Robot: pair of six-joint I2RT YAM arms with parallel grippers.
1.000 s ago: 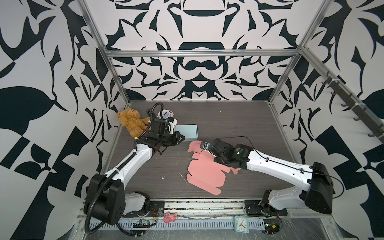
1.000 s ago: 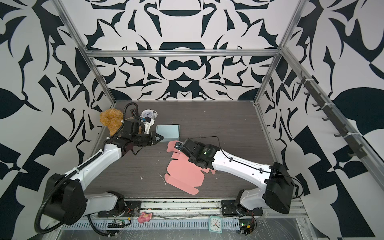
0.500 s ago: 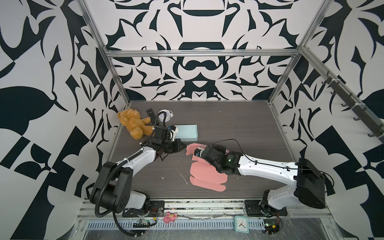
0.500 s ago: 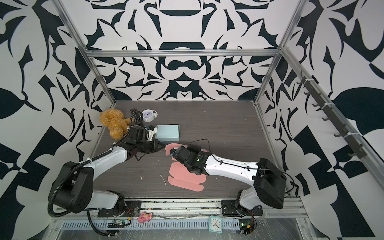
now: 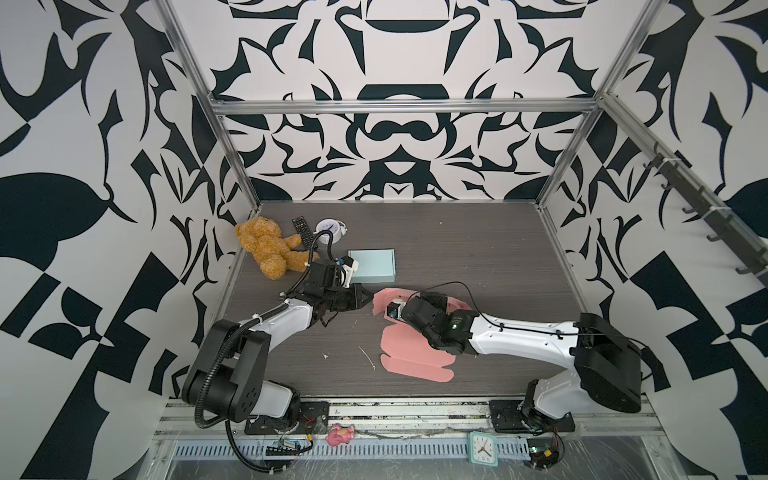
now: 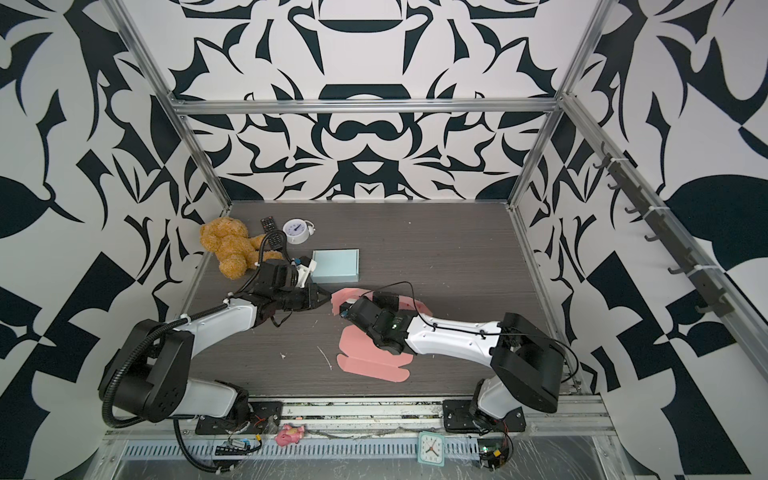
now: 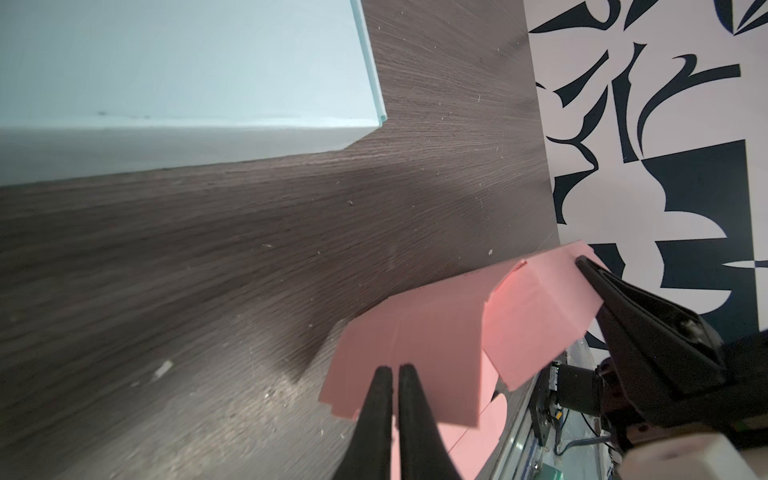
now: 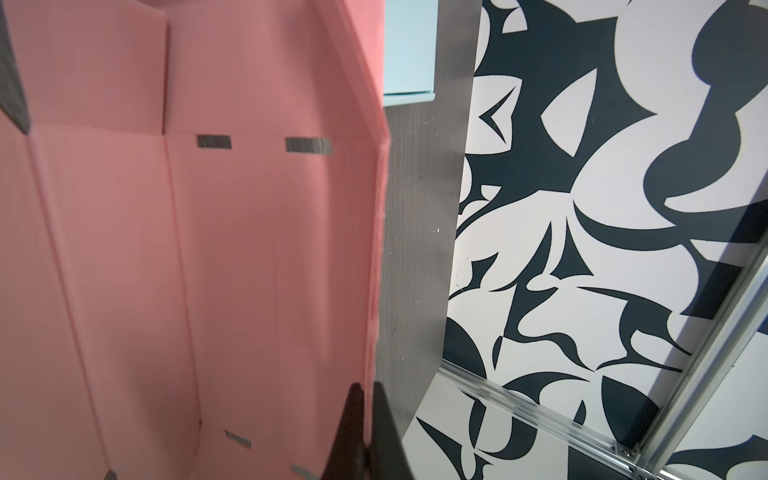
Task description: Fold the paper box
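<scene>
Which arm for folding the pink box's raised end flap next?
Left, probably. The left gripper, jaws shut, sits at the raised flap, holding nothing that I can see. The right gripper is shut on a side edge of the pink paper box, holding it up; releasing would likely drop it.

Bright, even overhead light; top views sharp. Faint sheen on front rail (image 5: 395, 419) at 6 o'clock. Right wrist view: paper box (image 8: 208, 249) soft, lines near border bowed.
</scene>
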